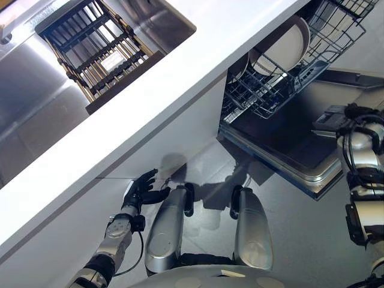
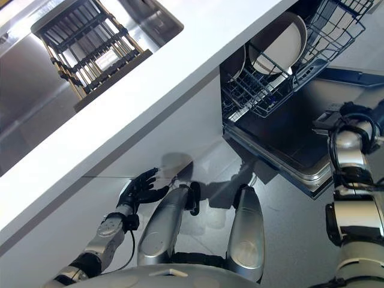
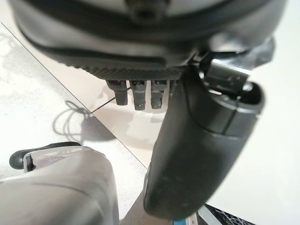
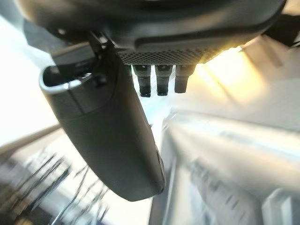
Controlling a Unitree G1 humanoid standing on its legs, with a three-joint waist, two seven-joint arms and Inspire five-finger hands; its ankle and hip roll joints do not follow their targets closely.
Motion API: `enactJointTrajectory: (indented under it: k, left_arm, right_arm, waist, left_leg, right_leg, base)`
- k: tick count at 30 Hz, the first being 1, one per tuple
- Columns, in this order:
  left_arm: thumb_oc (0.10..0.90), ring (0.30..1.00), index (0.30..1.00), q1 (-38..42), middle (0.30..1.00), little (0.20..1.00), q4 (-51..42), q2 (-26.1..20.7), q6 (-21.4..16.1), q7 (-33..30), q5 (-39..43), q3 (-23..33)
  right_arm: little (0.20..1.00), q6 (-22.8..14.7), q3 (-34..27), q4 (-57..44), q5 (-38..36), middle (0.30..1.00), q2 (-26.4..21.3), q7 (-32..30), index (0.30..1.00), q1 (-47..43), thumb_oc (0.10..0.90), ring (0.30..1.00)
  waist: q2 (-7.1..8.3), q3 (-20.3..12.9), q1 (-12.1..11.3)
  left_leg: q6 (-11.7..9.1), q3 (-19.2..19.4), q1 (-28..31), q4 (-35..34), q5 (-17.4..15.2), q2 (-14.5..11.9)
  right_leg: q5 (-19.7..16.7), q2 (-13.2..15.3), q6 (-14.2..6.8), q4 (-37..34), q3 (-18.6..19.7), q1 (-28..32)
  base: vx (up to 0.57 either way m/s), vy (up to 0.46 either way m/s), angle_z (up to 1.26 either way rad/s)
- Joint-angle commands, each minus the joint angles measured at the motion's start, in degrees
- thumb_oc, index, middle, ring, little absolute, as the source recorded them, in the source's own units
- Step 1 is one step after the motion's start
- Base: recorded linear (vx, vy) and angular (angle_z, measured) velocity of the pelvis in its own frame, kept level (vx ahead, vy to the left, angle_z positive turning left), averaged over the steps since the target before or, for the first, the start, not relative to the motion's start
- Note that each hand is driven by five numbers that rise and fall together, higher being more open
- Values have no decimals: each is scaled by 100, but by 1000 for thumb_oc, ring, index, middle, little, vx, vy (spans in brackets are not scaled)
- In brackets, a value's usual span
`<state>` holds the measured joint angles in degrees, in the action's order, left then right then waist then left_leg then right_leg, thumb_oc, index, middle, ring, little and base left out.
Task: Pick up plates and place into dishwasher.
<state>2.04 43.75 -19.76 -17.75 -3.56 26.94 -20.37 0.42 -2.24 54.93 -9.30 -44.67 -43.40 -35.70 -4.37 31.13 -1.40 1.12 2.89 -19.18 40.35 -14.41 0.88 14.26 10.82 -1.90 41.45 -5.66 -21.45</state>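
Left eye view: plates [image 1: 289, 43] in rack [image 1: 336, 30]

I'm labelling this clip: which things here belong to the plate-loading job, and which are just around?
Job: round white plates standing in the dark wire dishwasher rack; open dishwasher door.
Around: dark slatted rack in the steel sink; white countertop.

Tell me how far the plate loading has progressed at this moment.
Done: two round white plates stand in the pulled-out wire dishwasher rack. In hand: nothing; the left hand hangs open beside the white counter, and the right hand is open too. Left: the dark slatted sink rack shows no plates.
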Motion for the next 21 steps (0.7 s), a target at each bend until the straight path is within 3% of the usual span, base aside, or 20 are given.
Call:
enactJointTrajectory:
  k: [1,5,8,11,12,13,17,21]
  left_arm:
    - [800,900,900,-404,900,900,-336,-230,-562,-83,-42,271]
    - [800,900,900,-413,900,900,-359,-243,-567,-67,8,227]
    - [800,900,900,-393,900,900,-412,-254,-502,-12,6,165]
    - [800,900,900,-357,900,900,-354,-230,-504,8,-16,73]
    - [800,900,900,-347,900,900,-352,-223,-493,16,-36,64]
    - [800,900,900,-340,900,900,-354,-230,-482,19,-35,55]
    - [800,900,900,-274,900,900,-371,-280,-390,67,-85,16]
    - [800,900,900,-250,900,900,-357,-326,-318,124,-102,9]
  right_arm:
    - [900,-750,-342,-49,-349,900,-747,-461,900,614,800,900]
    - [900,-1286,-835,108,-746,900,-692,-91,900,1197,800,900]
    - [900,-1791,-1210,200,-1715,900,-506,503,900,1558,800,900]
    - [900,-1981,-1472,564,-2840,900,-339,1425,900,1689,800,900]
    - [900,-1902,-1534,653,-3330,900,-287,1927,900,1682,800,900]
    - [900,-1888,-1555,702,-3438,900,-269,2055,900,1676,800,900]
    - [900,-1241,-1533,997,-4775,900,-34,3960,900,1620,800,900]
    - [900,-756,-1389,1090,-5290,900,189,5338,900,1569,800,900]
  waist:
    - [305,-704,149]
    - [354,-777,295]
    - [368,-824,387]
    - [365,-858,423]
    - [363,-868,426]
    - [362,-878,427]
    - [343,-921,399]
    - [327,-961,360]
  left_leg:
    - [459,238,127,85,-465,68]
    - [473,280,160,169,-541,46]
    - [485,327,231,174,-582,28]
    - [480,324,289,196,-620,27]
    - [474,325,310,203,-626,32]
    - [471,323,315,190,-620,36]
    - [468,289,359,237,-652,56]
    - [474,258,367,319,-695,85]
  right_leg:
    - [-59,-400,502,-178,-185,436]
    - [-67,-469,497,-185,-93,456]
    - [-65,-524,500,-187,-28,481]
    - [-70,-560,507,-211,-3,544]
    - [-69,-569,513,-219,5,568]
    - [-71,-568,516,-227,4,574]
    - [-28,-565,548,-124,-7,585]
    - [27,-559,575,-12,-45,589]
  base:
    - [12,-2,-5]
    - [26,-3,-14]
    - [20,-4,-20]
    - [27,-14,-18]
    - [22,-13,-14]
    - [24,-17,-15]
    - [23,-23,-7]
    - [26,-29,1]
